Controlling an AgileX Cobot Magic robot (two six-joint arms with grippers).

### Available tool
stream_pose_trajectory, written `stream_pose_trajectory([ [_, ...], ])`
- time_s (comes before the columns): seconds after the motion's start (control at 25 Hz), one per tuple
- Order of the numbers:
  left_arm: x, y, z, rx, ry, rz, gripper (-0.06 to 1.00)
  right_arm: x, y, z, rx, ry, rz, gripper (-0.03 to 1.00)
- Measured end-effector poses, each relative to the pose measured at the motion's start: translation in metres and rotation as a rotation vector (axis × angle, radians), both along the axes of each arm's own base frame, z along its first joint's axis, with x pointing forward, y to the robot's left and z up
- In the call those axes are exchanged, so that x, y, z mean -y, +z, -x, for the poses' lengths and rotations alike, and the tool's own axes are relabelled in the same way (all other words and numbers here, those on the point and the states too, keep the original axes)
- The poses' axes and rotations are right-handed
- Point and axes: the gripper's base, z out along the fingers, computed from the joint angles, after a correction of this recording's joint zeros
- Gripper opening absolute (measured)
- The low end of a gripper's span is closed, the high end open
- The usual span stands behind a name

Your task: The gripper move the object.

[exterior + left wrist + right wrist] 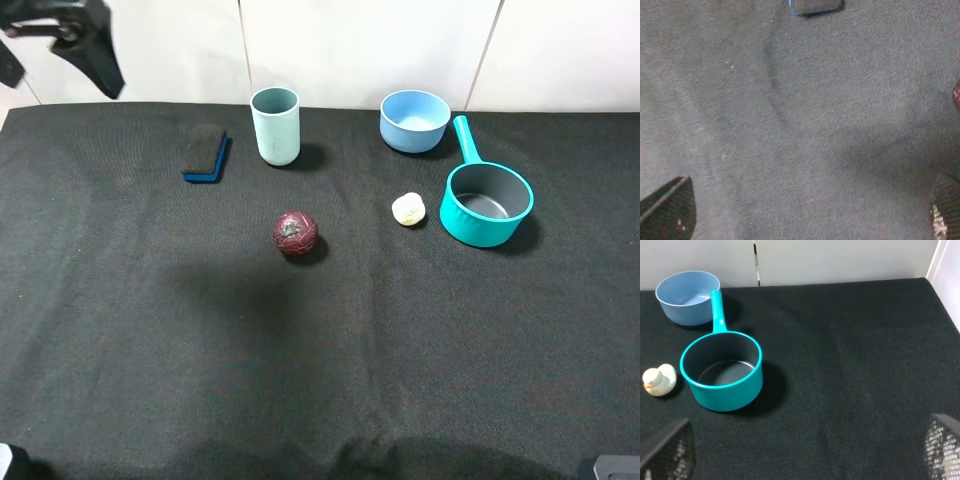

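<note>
Black cloth table [150,330], sponge [206,152] beside cup [275,125], both fingers [667,210] spread, empty.

The left gripper [85,45] is held raised, jaws spread wide and empty, while the right gripper [805,450] is seen with fingers [670,450] parted, nothing between.

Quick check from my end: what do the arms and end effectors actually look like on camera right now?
Left arm: dark grey-black, angular and glossy, seen only at the high view's top corner. Its end effector shows two dark fingers with a woven, carbon-like texture. The right end effector has black fingers with a fine mesh pattern; one looks paler and blurred. No cables or markings are visible.
</note>
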Motion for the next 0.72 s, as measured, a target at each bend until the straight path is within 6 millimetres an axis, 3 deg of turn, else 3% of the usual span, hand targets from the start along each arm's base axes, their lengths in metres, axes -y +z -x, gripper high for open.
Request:
stream_pose_trajectory([
  [0.72, -0.022, 0.063, 0.070, 0.184, -0.106, 0.001, 0.99, 0.000, 0.000, 0.000, 0.000, 0.000, 0.000, 0.69],
])
